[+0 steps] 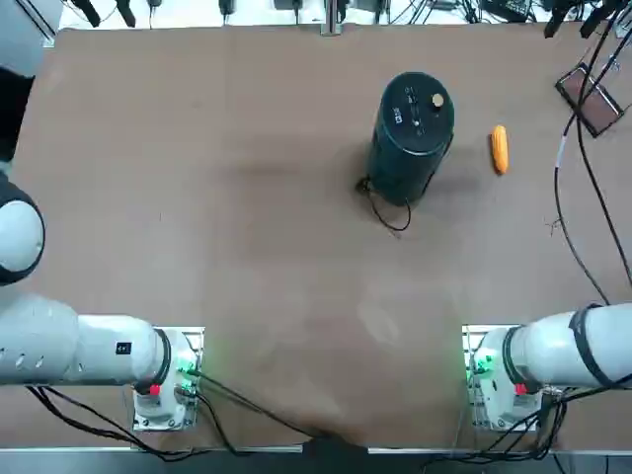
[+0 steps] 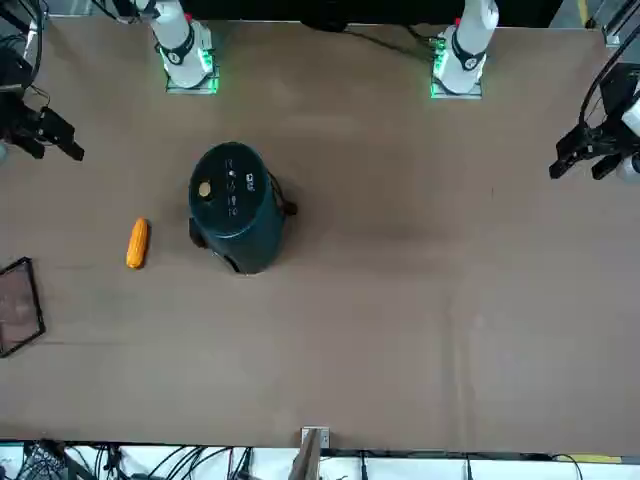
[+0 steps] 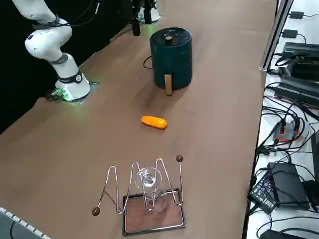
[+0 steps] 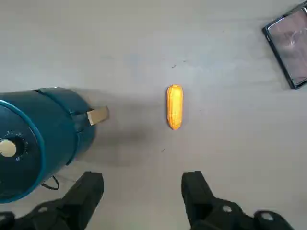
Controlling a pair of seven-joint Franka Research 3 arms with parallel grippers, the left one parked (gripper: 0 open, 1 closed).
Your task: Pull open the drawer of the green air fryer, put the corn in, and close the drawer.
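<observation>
Right gripper, black, two-fingered (image 4: 143, 176): we record it wide apart, with nothing between its fingers, and touching neither the fryer nor the cob.

Corn, one small orange-yellow elongated cob (image 4: 175, 107): lies loose on the brown tabletop (image 1: 267, 296), out beyond the fingertips and well apart from them.

Green air fryer, one tall dark green cylinder with a black top panel and a gold knob (image 4: 29, 143): stands off to one side of the gripper, the cob being apart from it.

Drawer, one dark curved pull-out section of the lower body (image 3: 182, 77): we see it seated in the fryer, its flat tan handle (image 4: 98, 115) jutting toward the cob's side.

Tray, one dark-framed, reddish-brown panel (image 4: 278, 58): farther from the gripper than the cob, on the side away from the fryer.

Step in hand, by our judgement: opening. The next move calls for bringing the spread fingers to the handle, closing on it and drawing straight outward, gently enough that the fryer does not slide along or tip. The cob waits until the drawer stands open.
</observation>
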